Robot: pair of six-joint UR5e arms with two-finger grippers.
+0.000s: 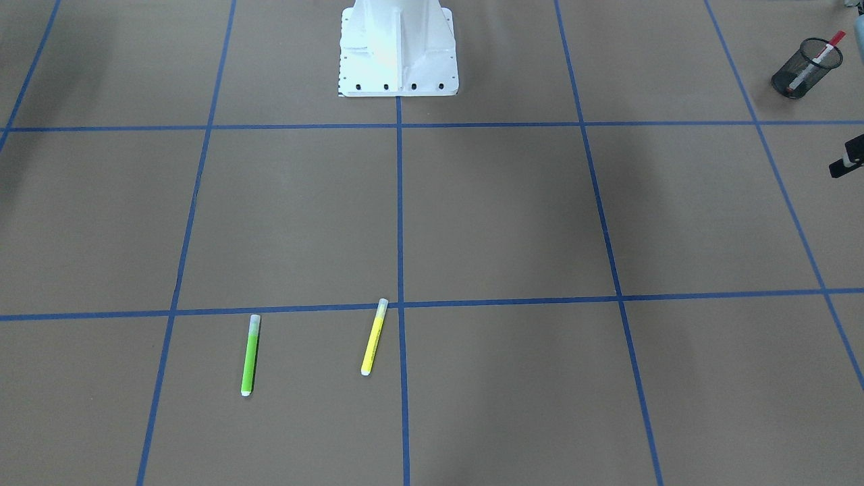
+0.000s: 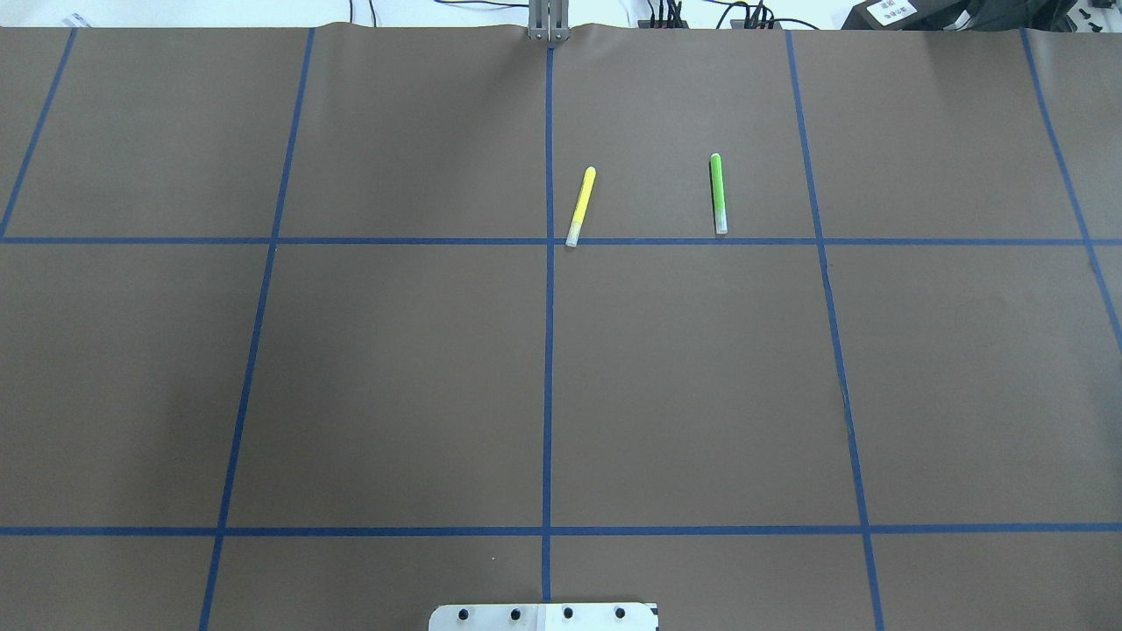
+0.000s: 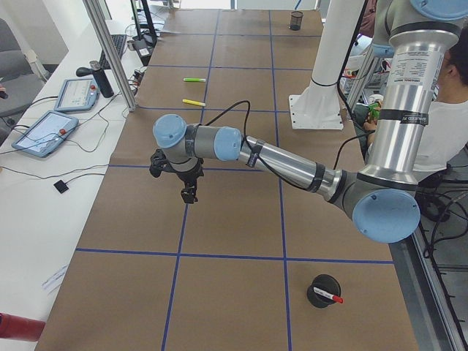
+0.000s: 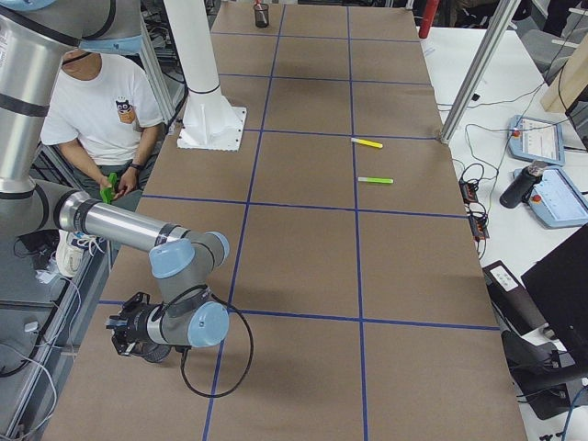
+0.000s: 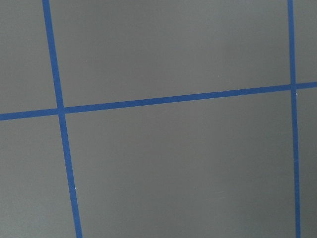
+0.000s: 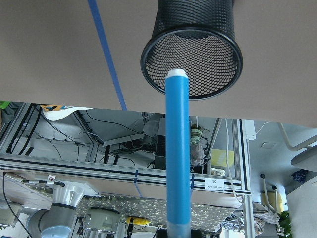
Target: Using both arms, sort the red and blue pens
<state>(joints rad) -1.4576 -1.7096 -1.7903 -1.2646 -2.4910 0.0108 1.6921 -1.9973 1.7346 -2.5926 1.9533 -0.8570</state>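
From right hand (image 4: 122, 334) (gripped) juts blue pen (image 6: 177, 148).

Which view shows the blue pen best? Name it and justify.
Right wrist-mounted: the blue pen runs up the centre, its pale end before the mesh cup's mouth. No other view shows it.

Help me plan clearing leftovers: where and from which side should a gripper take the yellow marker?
Take the yellow marker at mid-barrel, from straight above, closing across its narrow width. It lies flat on the table, slightly slanted, bare surface along both long sides; the green marker lies apart.
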